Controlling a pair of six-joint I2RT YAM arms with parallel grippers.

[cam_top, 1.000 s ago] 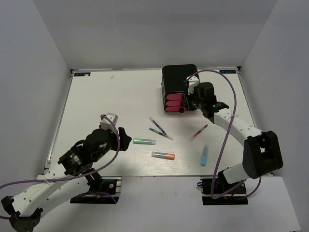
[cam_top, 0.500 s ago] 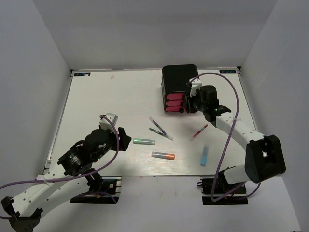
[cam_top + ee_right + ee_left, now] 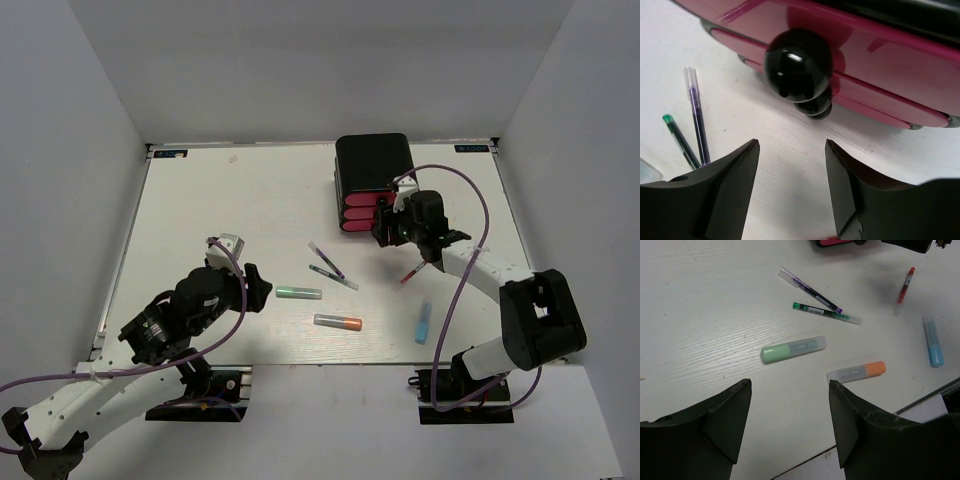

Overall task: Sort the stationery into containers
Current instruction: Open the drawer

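Sorting looks barely begun from where I stand. Six pieces of stationery lie loose on the white table (image 3: 220,200), none of them in a drawer that I can see. The glossy black rounded case (image 3: 372,160) sits by the far edge, toward the far right corner. Its three pink drawers (image 3: 357,215) look pushed in, so what they hold, if anything, I cannot tell.

The right gripper (image 3: 792,147) hangs just in front of the drawer fronts, its two fingers spread and nothing between them. A black round knob (image 3: 797,65) sits just beyond the fingertips, lined up with the gap but not touched. My guess is that opening a drawer is the step in hand.

The thin purple pen (image 3: 326,259) and the thin green pen (image 3: 333,276) lie close together mid-table. The thin red pen (image 3: 415,271) is nearer the right edge. Toward the near edge lie the green marker (image 3: 299,293) and the grey marker with an orange cap (image 3: 337,322), with the light blue marker (image 3: 424,321) off to their right.

The left gripper (image 3: 790,385) hovers over the near left part, fingers wide apart and empty, with the green marker just ahead of it. By my reckoning nearly everything is left to do.
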